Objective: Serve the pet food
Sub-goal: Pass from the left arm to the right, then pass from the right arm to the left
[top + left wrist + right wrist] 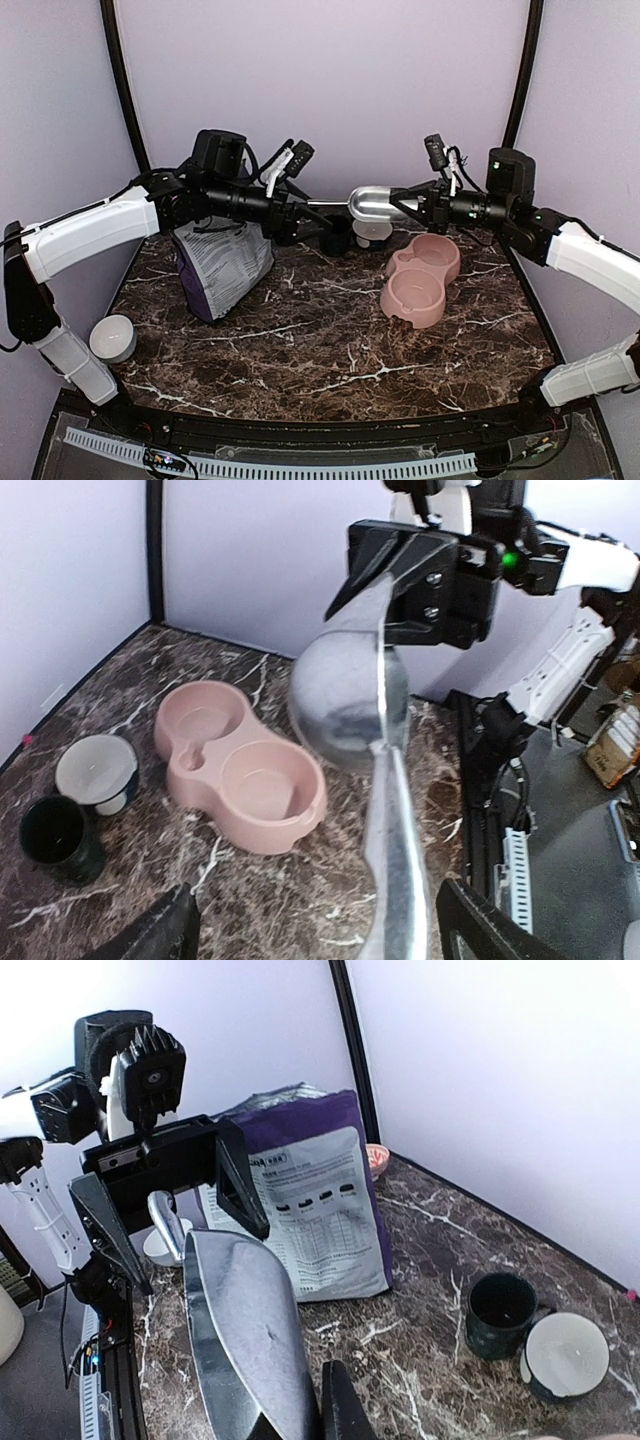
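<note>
Marbled desk (330,350), lilac walls: a steel scoop (372,203) hangs over the back edge. The right hand (385,590) is clenched on its bowl end and the left hand (168,1210) released around the handle, probably a handover. No pet food shows; presumably it is inside the bag (225,262) at the left back corner.

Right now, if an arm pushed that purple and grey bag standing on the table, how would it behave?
The bag would probably buckle rather than move as one piece: its top looks rumpled and soft. It stands upright on a narrow base, so a high push may well tip it. The table looks polished, so a low push might slide it.
</note>
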{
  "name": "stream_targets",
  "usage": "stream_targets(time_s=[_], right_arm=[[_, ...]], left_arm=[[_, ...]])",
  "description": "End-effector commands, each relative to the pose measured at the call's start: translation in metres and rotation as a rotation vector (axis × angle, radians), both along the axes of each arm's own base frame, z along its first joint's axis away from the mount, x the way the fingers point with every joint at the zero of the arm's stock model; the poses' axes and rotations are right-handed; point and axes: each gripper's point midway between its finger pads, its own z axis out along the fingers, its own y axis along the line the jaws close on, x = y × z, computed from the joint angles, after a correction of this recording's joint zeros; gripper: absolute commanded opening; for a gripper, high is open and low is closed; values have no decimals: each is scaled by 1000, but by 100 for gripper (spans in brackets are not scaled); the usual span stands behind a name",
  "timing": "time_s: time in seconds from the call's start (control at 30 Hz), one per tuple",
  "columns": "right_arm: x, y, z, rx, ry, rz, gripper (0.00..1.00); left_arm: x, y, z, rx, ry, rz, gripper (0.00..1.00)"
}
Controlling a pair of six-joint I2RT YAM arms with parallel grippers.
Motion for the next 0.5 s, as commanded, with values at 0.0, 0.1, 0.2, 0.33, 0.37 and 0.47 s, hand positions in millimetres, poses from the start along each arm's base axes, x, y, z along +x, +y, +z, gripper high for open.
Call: stream_targets(time_s=[0.0,0.1,0.2,0.33,0.37,0.47], right_arm=[[-12,3,42,110,-131,76,0],[-17,7,47,133,-126,121,0],[-18,9,49,143,-114,140,0],[-13,9,48,151,-93,120,0],[-12,10,48,153,-87,120,0],[-11,12,44,156,-65,127,0]], left_arm=[[-34,-8,58,-195,-33,-206,84],[-38,-7,68,-233,-40,-228,83],[-36,-7,71,-249,-38,-225,80],[-36,-9,77,-285,-30,-226,72],[-36,-8,78,-294,-30,-226,70],[-34,-8,82,-312,-32,-211,64]])
